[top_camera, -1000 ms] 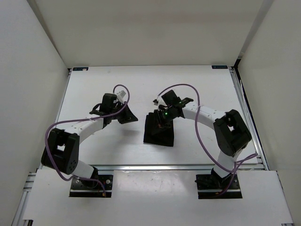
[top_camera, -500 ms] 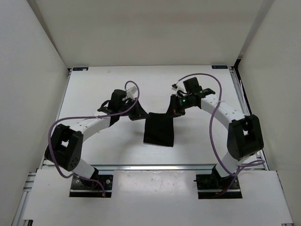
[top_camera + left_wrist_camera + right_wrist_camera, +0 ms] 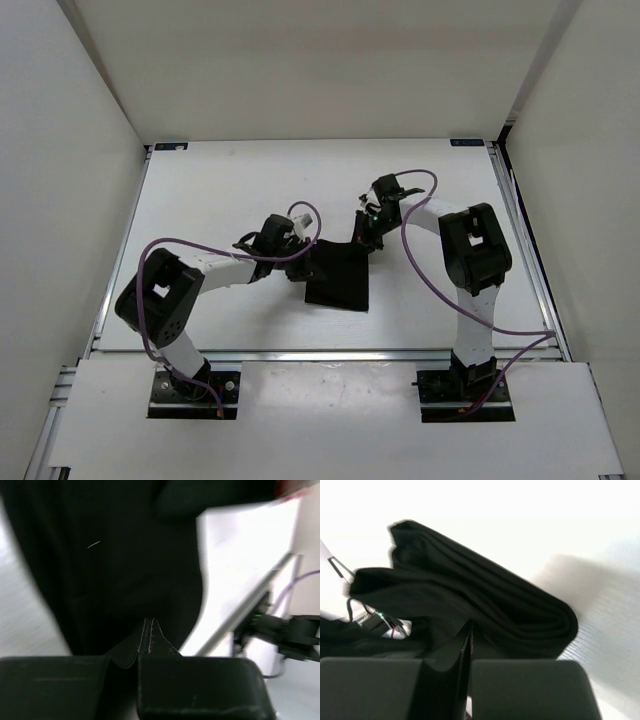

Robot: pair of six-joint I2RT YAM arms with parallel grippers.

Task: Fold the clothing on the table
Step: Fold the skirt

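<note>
One grip is holding, on the right arm. The left gripper is moving above the left part of the clothing, jaws closed on nothing (the left wrist view is showing the bare fingertips clearly). The right gripper is pinching the far-right corner, fingers pressed together on a bunched, layered fold. The clothing is sitting on the table, about midway between the left and right edges and a bit nearer the near edge. Its near part is lying flat.
</note>
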